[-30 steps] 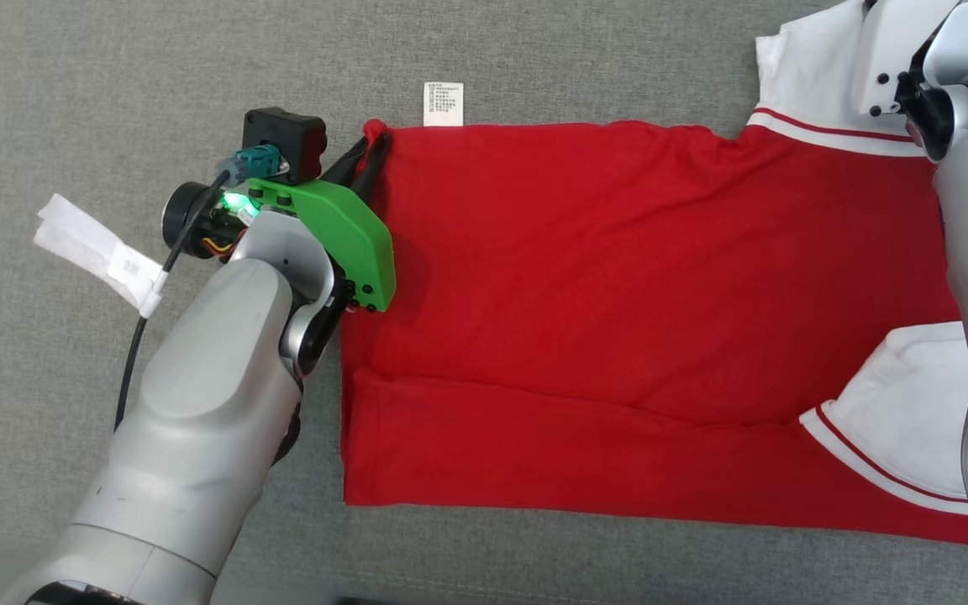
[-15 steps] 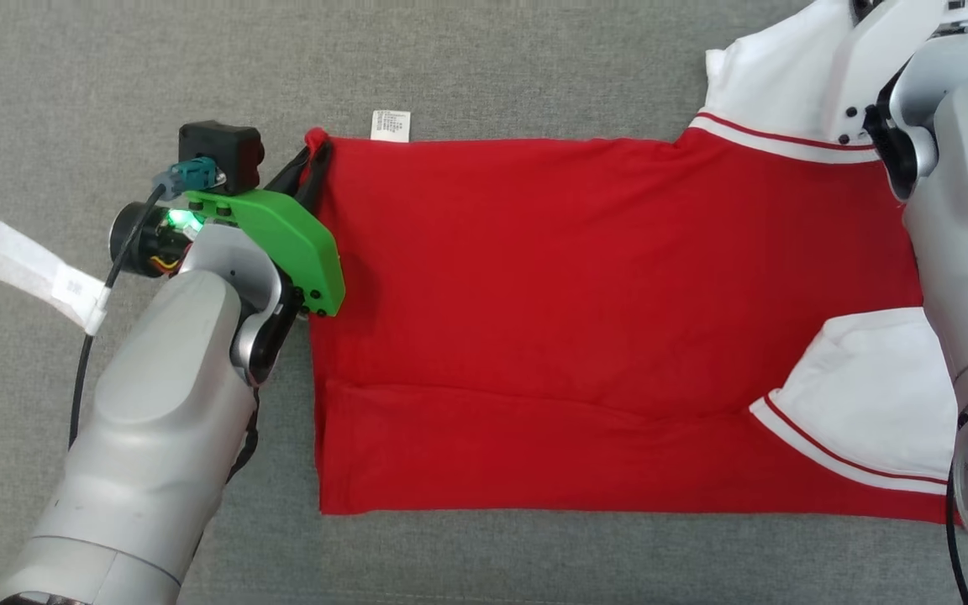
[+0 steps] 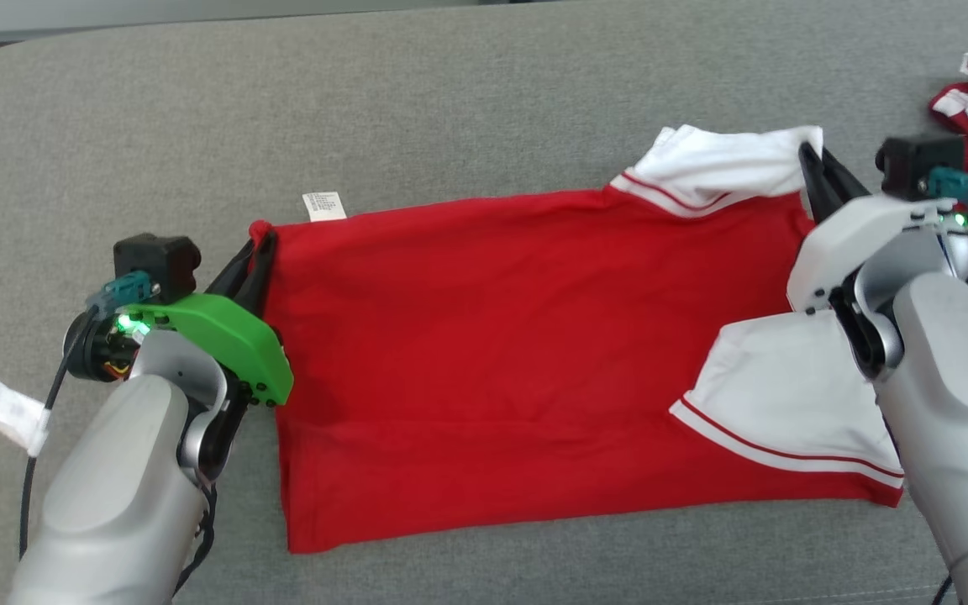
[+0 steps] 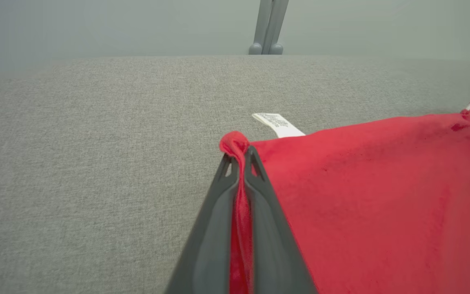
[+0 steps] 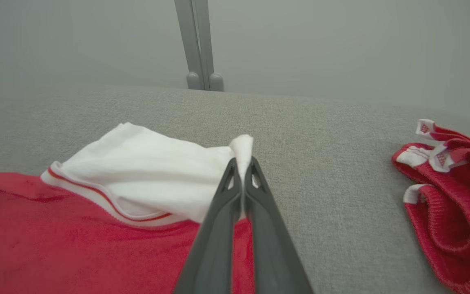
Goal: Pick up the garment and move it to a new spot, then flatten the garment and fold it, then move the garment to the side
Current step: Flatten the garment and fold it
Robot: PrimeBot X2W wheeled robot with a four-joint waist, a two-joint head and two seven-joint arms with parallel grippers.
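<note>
Since a second ago the right gripper (image 3: pixel 810 155) has closed: jaws together now, pinching the garment (image 3: pixel 492 353) by its white sleeve (image 5: pixel 145 163) corner at their tips. Head camera tilted too; whole view shifted. On the left gripper (image 4: pixel 241 157), jaws clamped on the red hem corner, cloth bunched between them. Garment's far edge lifted just off grey cushion (image 3: pixel 450 101), stretched between both pairs of jaws. Care label (image 4: pixel 278 122) just beyond left tips; print too small to read.
</note>
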